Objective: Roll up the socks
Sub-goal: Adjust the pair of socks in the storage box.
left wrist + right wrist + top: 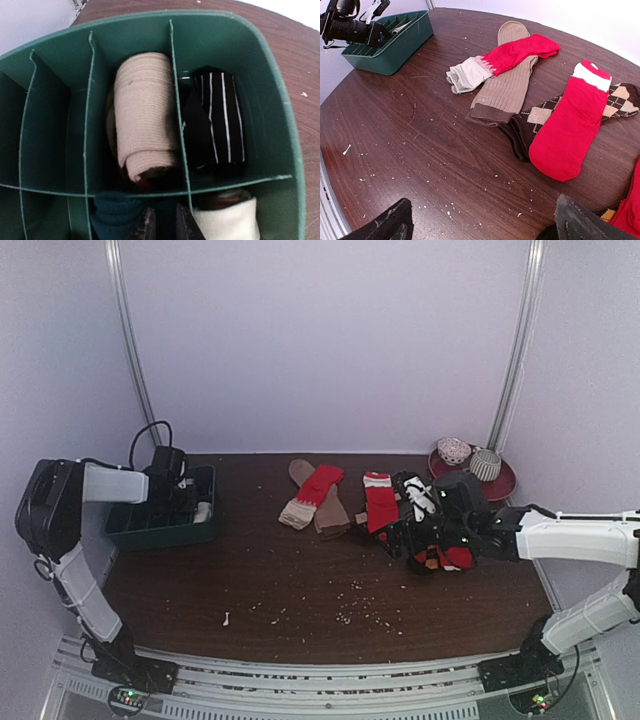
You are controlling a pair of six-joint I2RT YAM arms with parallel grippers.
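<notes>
Judging progress at roughly halfway: four bundles are already sitting rolled in the green tray (280, 100) at the desk's (300, 590) left rear, while at least four socks (318, 498) are lying flat & unrolled mid-desk.

In the left wrist view, a cream roll (145, 115) is filling a middle compartment. A black roll (217, 120) w/ thin white stripes is sitting in the one just right of it. A teal bundle (114, 212) & a white bundle (227, 220) are occupying the row nearest the camera. That cream roll's long axis is running along its compartment, coiled end facing the camera side.

For the flat ones, per the right wrist view, the tan sock (507, 80) is lying w/ toe toward the rear wall, cuff toward the arms. Over it a red sock (515, 52) w/ pale cuff is crossing diagonally, cuff pointing left, toe right. The second red sock (570, 125) is running near-to-far, white cuff at the far end, and is covering an argyle brown sock (540, 112) lying crosswise under it. More red fabric (450, 558) is showing by the right arm; can't tell what it is.

Meanwhile the left hand (166, 222) is hanging low in the tray, fingers close together; can't tell if they're pinching anything. Over the desk near the flat socks the right hand (482, 207) is hovering, fingers spread wide, nothing btwn them.
</notes>
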